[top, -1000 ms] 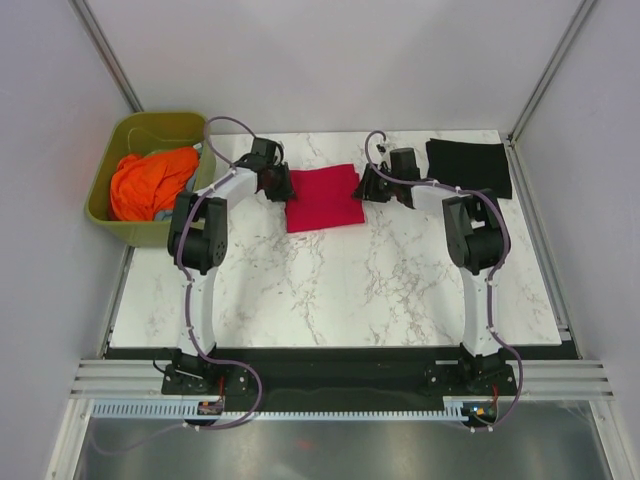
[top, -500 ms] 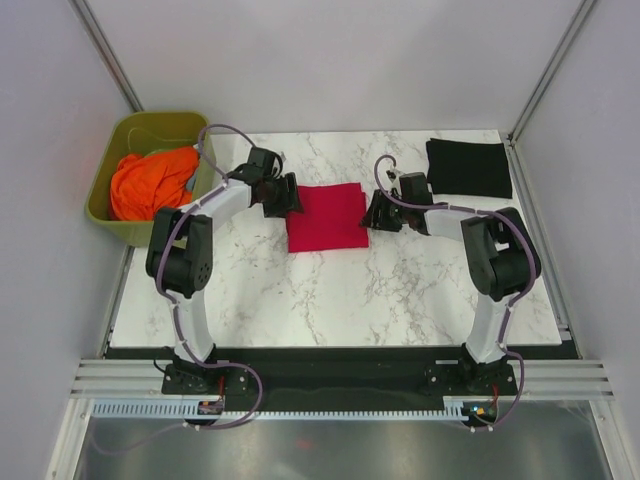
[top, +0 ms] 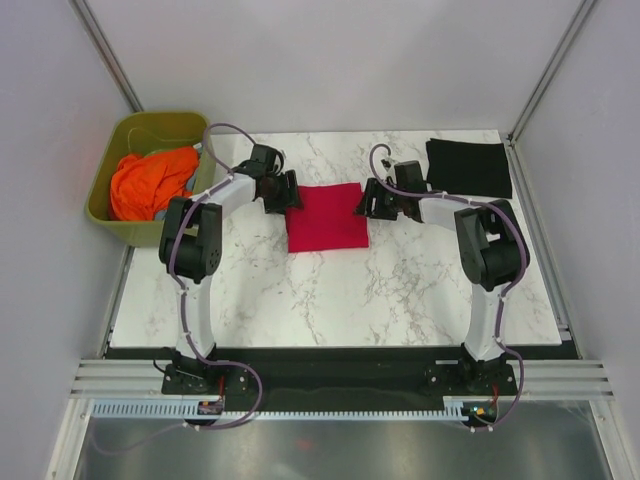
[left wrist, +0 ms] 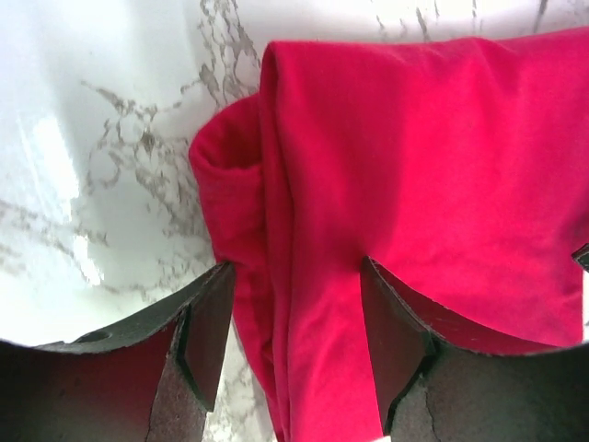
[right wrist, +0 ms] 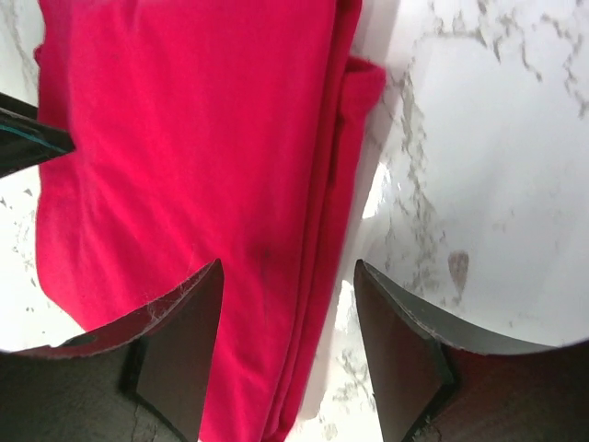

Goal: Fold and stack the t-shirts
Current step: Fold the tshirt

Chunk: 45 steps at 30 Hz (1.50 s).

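From overhead, the left gripper (top: 290,196) hides part of the left edge of the red t-shirt (top: 328,216), and the right gripper (top: 366,202) hides part of its right edge. Both wrist views cut the shirt off at their borders, and whether either gripper touches it cannot be told. Orange cloth (top: 142,183) hides the floor of the tub (top: 118,232).

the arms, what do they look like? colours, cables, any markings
The left arm and right arm have slim white links with bulky black joint housings. A mauve-grey cable loops along each. The left gripper and right gripper are black, their fingers wedge-shaped and matte. No markings show.
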Each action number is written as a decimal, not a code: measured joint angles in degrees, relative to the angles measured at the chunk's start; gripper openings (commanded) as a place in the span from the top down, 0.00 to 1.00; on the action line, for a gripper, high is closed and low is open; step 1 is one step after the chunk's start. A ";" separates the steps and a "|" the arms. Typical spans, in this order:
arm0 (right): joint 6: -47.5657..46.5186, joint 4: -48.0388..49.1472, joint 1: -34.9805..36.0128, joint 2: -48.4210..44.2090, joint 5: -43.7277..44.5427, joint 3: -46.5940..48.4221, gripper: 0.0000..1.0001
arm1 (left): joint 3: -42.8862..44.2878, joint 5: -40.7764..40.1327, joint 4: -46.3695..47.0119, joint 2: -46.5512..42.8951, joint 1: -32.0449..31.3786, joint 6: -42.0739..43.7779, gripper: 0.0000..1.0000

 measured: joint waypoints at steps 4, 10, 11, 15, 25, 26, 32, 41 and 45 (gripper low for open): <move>-0.52 -0.57 0.00 2.40 0.04 3.19 0.32 | 1.86 0.09 0.09 1.81 0.00 0.42 0.40; -0.74 -0.70 0.00 4.74 -0.04 6.34 0.31 | 4.55 2.99 0.33 4.28 0.07 1.27 0.53; -0.74 -0.55 0.00 4.92 -0.07 6.51 0.31 | 4.87 4.17 0.48 4.63 0.11 1.42 0.52; -0.74 -0.37 0.00 5.01 -0.04 6.58 0.31 | 5.05 5.97 0.24 4.57 0.22 1.68 0.37; -0.76 -0.35 0.00 5.01 -0.04 6.56 0.31 | 5.55 -0.02 -1.86 0.33 0.22 2.25 0.26; -0.74 -0.35 0.00 5.01 -0.04 6.56 0.31 | 5.75 -0.24 -1.84 0.33 0.22 2.36 0.26; -0.85 -0.35 0.02 5.01 -0.02 6.56 0.31 | 7.39 -0.33 -2.49 2.60 0.22 2.95 0.30; -1.49 -0.33 0.07 5.05 0.22 6.62 0.30 | 11.47 5.68 -2.32 7.96 0.24 4.68 0.75; -1.92 0.15 0.00 5.70 0.37 7.21 0.34 | 11.93 10.95 -1.53 8.24 0.24 4.74 0.85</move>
